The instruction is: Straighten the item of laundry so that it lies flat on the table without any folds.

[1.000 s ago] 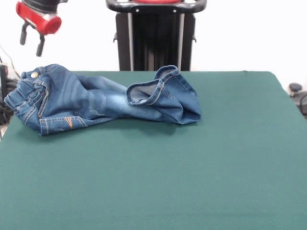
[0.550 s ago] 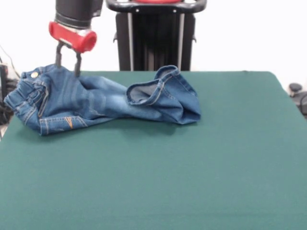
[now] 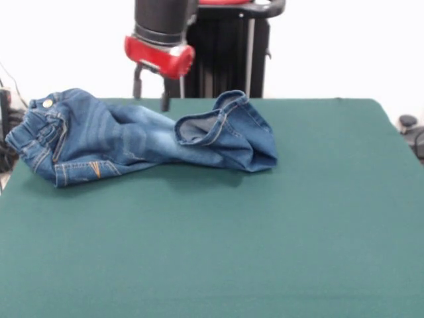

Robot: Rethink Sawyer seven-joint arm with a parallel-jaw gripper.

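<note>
Front view: small pair of blue denim jeans (image 3: 126, 142) on the far left part of the dark green felt-covered table (image 3: 265, 252), long axis across the picture, elastic waistband and metal button at left, legs folded back at right with one hem gaping. Faded whiskered thighs, tan stitching, rumpled. Red-and-black gripper (image 3: 151, 93) above the far edge behind the legs, thin dark fingers (image 3: 138, 86) apart, empty.

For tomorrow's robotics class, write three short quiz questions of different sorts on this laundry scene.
1. True or false: the jeans lie flat with no folds.
2. Where does the pincer hang? A) above the far edge of the table, apart from the jeans B) clamped on the waistband
3. Fill in: the leg ends are doubled back, so the ___ opening faces up.

Key: 1 false; 2 A; 3 hem
</note>
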